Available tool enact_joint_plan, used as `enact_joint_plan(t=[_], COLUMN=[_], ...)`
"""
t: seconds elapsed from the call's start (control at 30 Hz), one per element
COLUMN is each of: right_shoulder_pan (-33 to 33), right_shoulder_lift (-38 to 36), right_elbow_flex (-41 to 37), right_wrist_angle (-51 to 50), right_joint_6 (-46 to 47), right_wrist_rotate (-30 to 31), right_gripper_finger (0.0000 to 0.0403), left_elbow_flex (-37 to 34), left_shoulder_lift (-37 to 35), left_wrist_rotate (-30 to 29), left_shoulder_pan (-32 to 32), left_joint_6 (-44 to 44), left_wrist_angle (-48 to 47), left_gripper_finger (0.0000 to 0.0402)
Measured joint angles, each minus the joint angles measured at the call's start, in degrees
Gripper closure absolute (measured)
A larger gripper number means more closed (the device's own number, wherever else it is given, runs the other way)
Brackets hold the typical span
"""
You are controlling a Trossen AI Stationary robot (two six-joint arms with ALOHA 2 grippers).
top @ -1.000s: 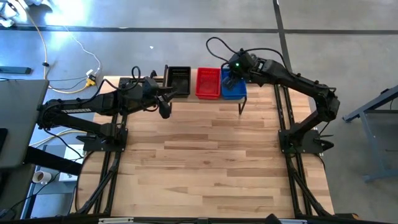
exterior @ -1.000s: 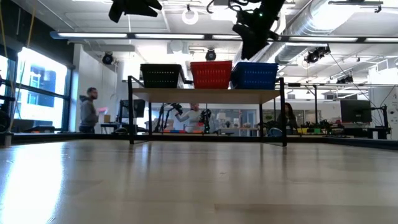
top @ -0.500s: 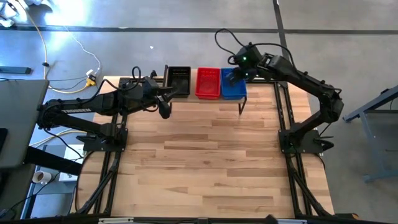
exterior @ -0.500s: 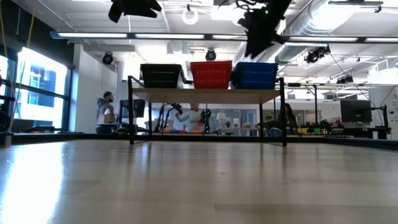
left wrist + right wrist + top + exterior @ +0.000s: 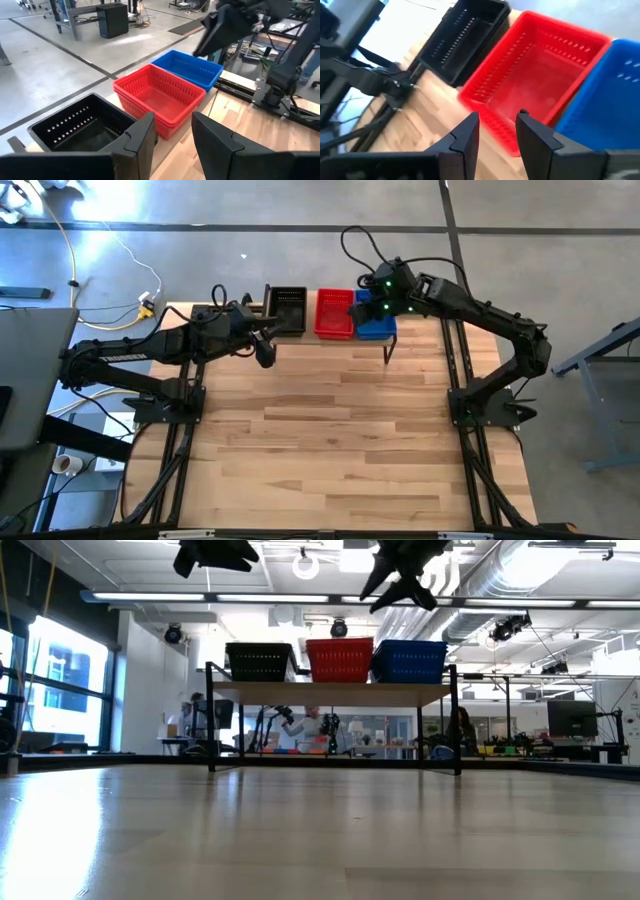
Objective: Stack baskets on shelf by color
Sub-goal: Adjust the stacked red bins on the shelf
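Note:
Three basket stacks stand side by side on the shelf [image 5: 330, 691] at the table's far edge: black [image 5: 288, 308], red [image 5: 334, 314] and blue [image 5: 377, 326]. The low view shows them as black [image 5: 259, 661], red [image 5: 340, 659] and blue [image 5: 410, 660]. The red stack [image 5: 160, 97] shows two nested rims. My left gripper [image 5: 172, 135] hovers open by the shelf's left end, beside the black stack [image 5: 82, 125]. My right gripper [image 5: 497, 127] hangs open above the red [image 5: 530, 75] and blue [image 5: 610, 100] stacks, pointing down at a slant. Neither holds anything.
The wide wooden tabletop [image 5: 330, 440] spreads out in front of the shelf. Black arm frames [image 5: 165, 410] stand along both table sides. Beyond the far edge the low view shows a room with benches and a person [image 5: 195, 720].
My right gripper has risen a little above the blue and red stacks and rolled about its own axis, and it stays open. The baskets have kept their places on the shelf.

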Motion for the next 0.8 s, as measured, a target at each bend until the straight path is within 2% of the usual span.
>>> enact_joint_plan(t=[0.1,0.53,0.8], right_shoulder_pan=[1.4,6.2,6.0], right_shoulder_lift=[0.1,2.8,4.3], right_elbow_flex=[0.0,0.0,-0.2], right_wrist_angle=[0.8,-1.8,-3.4], right_joint_6=[2.5,10.2,12.2], right_wrist_rotate=[0.4,10.5,12.0], right_gripper_finger=[0.0289,0.0289,0.0289], left_elbow_flex=[0.0,0.0,0.0], left_shoulder_lift=[0.0,0.0,0.0], left_wrist_rotate=[0.0,0.6,0.9], left_shoulder_pan=[0.8,2.9,2.9], left_joint_6=[0.0,2.6,2.6], left_wrist_angle=[0.0,-0.1,-1.7], left_gripper_finger=[0.0282,0.0282,0.0282])
